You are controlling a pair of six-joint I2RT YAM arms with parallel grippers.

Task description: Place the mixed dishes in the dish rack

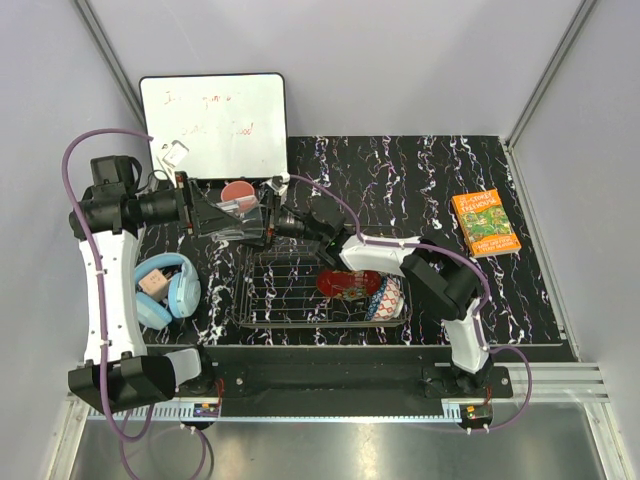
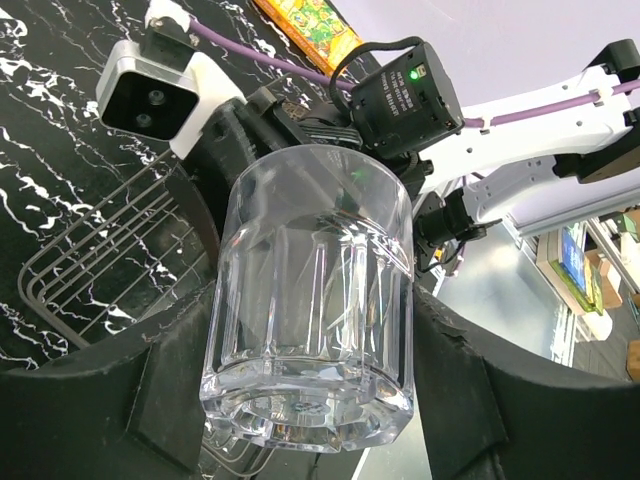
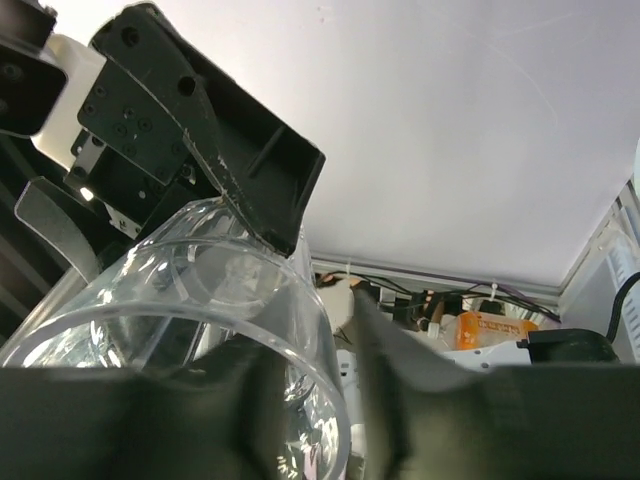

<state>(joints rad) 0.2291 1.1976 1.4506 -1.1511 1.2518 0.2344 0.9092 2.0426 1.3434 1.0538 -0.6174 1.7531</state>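
The small clear glass tumbler (image 2: 315, 290) hangs in the air between both arms, above the far left corner of the dish rack (image 1: 280, 290). My left gripper (image 2: 310, 400) is shut on its lower sides, one finger pressed against each. My right gripper (image 3: 320, 400) straddles the tumbler's rim (image 3: 200, 300); one finger is inside and the other stands a little off the glass wall, so it is open. In the rack stand the red gold-patterned plate (image 1: 348, 284) and the blue patterned bowl (image 1: 385, 298). The salmon-pink cup (image 1: 237, 192) sits behind my left gripper (image 1: 230, 216).
Light-blue headphones (image 1: 167, 288) lie left of the rack. An orange book (image 1: 485, 222) lies at the right on the black marbled mat. A white board (image 1: 213, 122) leans at the back left. The rack's wires (image 2: 90, 250) show below the tumbler.
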